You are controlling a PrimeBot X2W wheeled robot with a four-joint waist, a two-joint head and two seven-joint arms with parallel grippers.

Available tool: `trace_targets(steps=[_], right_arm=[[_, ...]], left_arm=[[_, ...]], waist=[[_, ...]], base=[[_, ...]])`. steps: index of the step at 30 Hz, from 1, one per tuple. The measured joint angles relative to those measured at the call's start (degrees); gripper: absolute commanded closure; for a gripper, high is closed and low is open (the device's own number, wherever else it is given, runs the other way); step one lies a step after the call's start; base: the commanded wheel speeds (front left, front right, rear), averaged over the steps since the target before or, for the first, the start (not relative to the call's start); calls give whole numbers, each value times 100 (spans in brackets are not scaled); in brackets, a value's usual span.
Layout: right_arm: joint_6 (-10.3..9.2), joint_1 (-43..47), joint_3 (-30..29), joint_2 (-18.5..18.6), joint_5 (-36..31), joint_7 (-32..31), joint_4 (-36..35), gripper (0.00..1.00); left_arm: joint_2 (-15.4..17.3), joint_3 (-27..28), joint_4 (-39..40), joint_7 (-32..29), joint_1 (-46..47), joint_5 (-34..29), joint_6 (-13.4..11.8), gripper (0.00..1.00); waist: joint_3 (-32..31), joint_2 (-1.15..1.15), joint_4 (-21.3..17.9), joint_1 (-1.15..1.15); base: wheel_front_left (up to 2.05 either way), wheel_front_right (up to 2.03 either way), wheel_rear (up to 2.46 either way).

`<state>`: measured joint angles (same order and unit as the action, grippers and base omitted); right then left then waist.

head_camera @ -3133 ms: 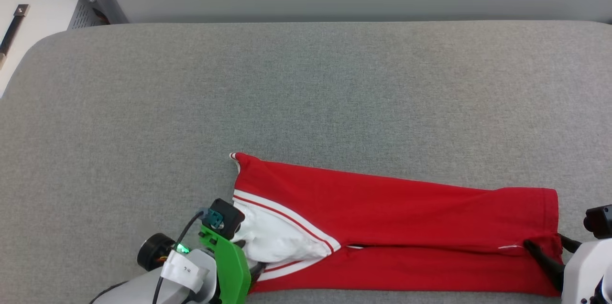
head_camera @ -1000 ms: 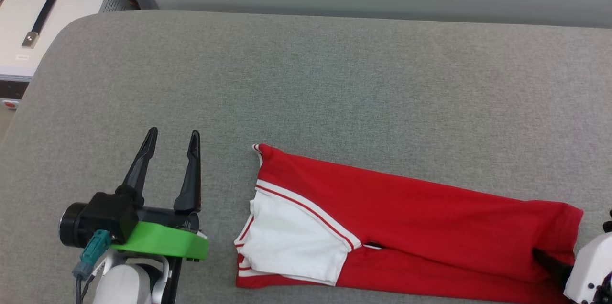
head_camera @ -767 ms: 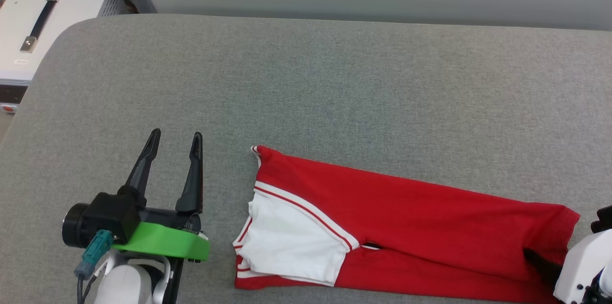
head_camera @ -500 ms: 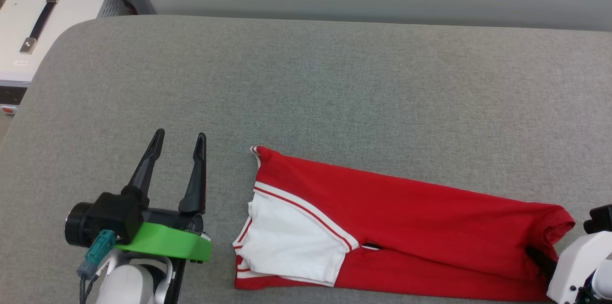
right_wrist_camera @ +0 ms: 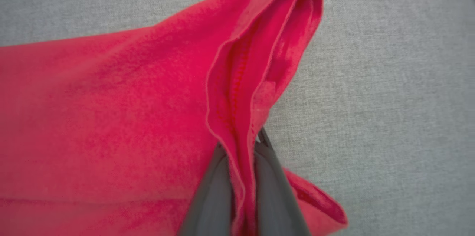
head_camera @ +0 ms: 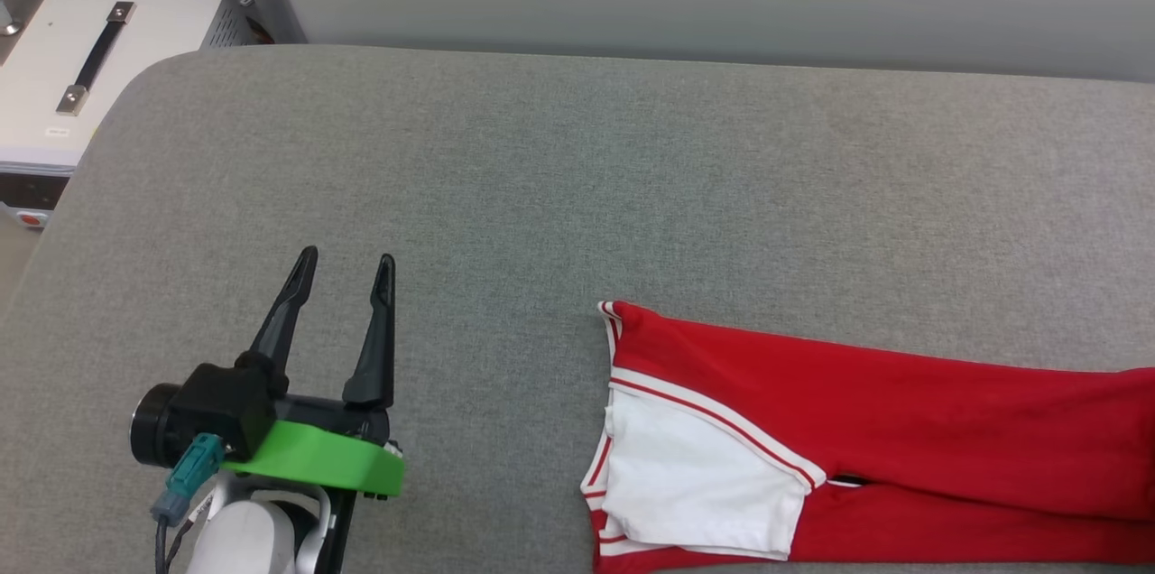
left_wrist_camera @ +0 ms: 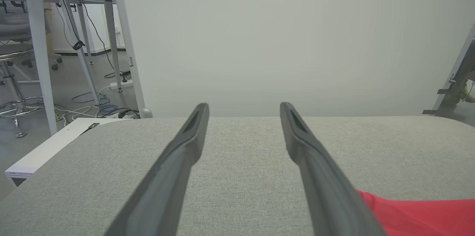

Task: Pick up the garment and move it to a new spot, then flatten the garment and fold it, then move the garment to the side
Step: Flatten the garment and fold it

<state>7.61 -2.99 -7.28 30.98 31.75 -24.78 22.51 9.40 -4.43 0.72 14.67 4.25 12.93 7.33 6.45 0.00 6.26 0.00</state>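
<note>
right gripper [right_wrist_camera: 241, 143] pinches hem [right_wrist_camera: 237, 91] of folded red-and-white jersey garment [head_camera: 902, 411], likely to drag it aside; left gripper [head_camera: 347, 256] open, parked clear.

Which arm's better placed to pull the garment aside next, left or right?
Right, probably. The right gripper is shut on the garment at its red hem, ready to pull. The left gripper stands open over the bare grey surface, apart from the white sleeve.

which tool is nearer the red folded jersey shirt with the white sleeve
Right. The right tool is shut on a stitched edge of the red folded jersey shirt; the left tool stands open over the grey fabric surface, apart from the shirt's white-sleeved end.
</note>
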Motion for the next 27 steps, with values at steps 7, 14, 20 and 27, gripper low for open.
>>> trace_targets(steps=[7, 14, 20, 27], right_arm=[[-2, 15, 49, -141, 66, 62, -148, 100], [-4, 389, 152, -352, 99, -81, -788, 100], [-7, 856, 166, -686, 136, -561, -1613, 100], [-7, 992, 323, -1456, 190, -979, -2586, 100]], left_arm=[[-1, -138, -108, -1, -4, 54, 0, 0], [-1, -213, -187, 0, -27, 77, 0, 0], [-8, -204, -190, 0, -175, 119, 0, 0], [-30, -201, -192, 0, -192, 129, 0, 0]], waist=[[-144, 0, 45, 0], [-363, 0, 75, 0], [-534, 0, 152, 0], [-560, 0, 276, 0]], base=[[0, 0, 0], [0, 0, 0], [0, 0, 0], [0, 0, 0]])
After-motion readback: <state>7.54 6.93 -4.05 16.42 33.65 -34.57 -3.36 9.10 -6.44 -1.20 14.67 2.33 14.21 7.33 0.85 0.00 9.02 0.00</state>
